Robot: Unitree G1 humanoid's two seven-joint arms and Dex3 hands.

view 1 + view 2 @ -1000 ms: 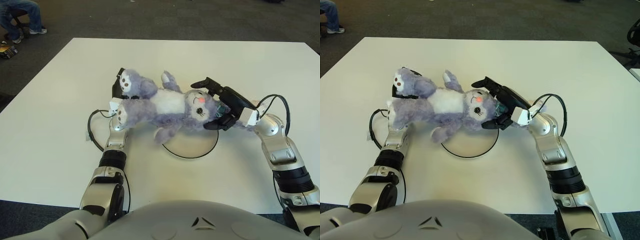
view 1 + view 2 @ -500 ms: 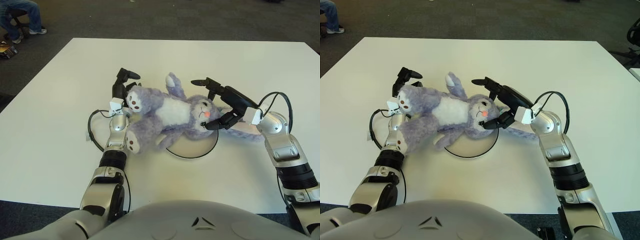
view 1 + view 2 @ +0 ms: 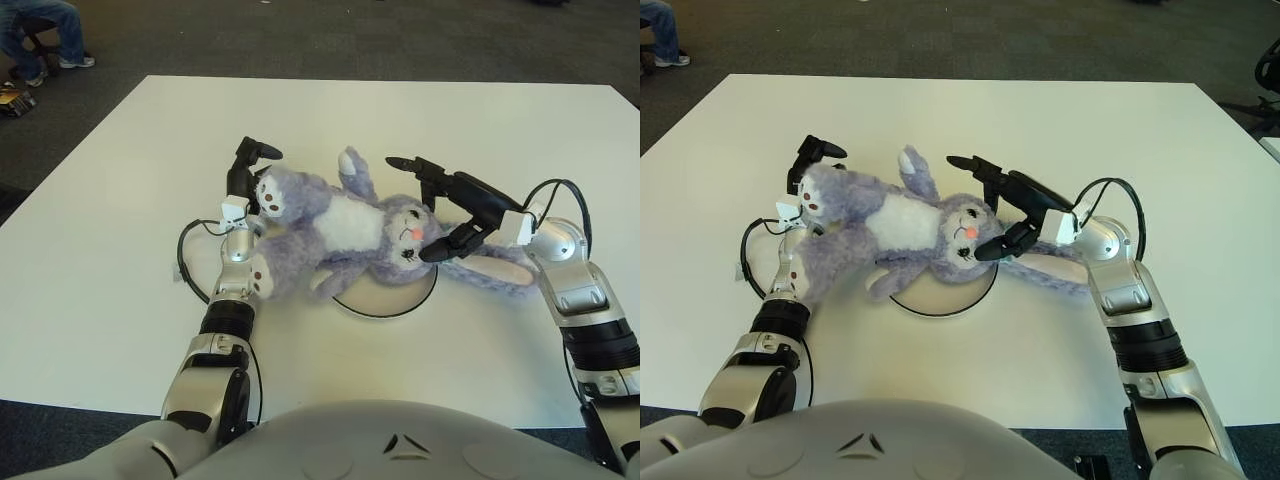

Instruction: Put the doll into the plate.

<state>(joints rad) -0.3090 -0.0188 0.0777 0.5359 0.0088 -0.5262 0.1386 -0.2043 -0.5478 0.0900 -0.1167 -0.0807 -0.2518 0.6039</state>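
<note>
Two hands are beside the doll (image 3: 345, 225), the left hand (image 3: 246, 180) nearly closed at its feet and the right hand (image 3: 455, 205) spread open at its head, so the letting-go step seems in hand, and next the doll, lying half over the plate (image 3: 390, 300) near the table's (image 3: 120, 200) middle, should be nudged fully on.

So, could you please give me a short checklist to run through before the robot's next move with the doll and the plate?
1. Doll set down: ok, it lies on its back across the plate and the table.
2. Doll fully within the plate: not ok, only its head and body lie over it; legs and ears lie on the table.
3. Right hand free of the doll: ok, its fingers are spread around the head, not clamped.
4. Left hand free: ok, its fingers are nearly closed beside the doll's feet, not gripping them.
5. Plate intact and level: cannot tell, the doll covers most of it.
</note>
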